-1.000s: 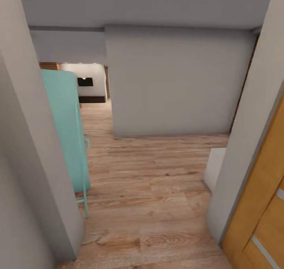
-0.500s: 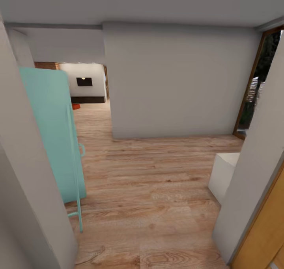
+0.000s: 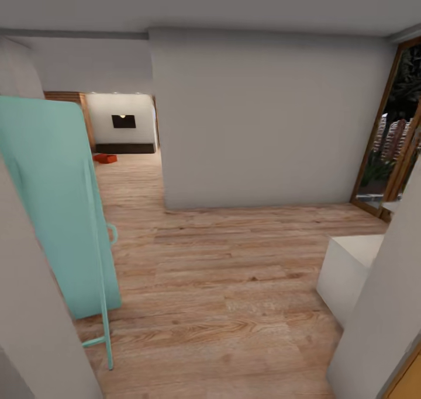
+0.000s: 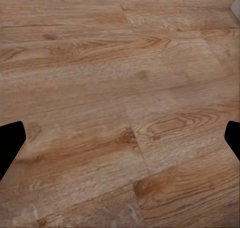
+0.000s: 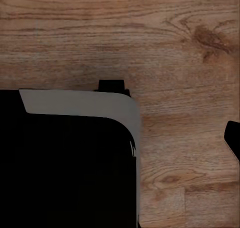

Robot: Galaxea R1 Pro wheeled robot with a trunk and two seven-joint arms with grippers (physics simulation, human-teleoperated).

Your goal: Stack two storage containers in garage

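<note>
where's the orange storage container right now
In the head view, a storage container sits far off on the wood floor of the room beyond, left of the grey wall and past the teal panel.

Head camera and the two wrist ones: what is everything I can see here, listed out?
Storage container: one, orange-red, on the far wood floor near the dark unit.
Wood-plank floor: light brown, throughout.
Teal panel: one, leaning at left.
Grey wall block: one, centre.
White box: one, right.
Wall TV: one, black, far room.
Glazed door: wood-framed, far right.
Left tool: black fingertips wide apart, empty.
Right tool: one black fingertip, beside a dark robot part.
</note>
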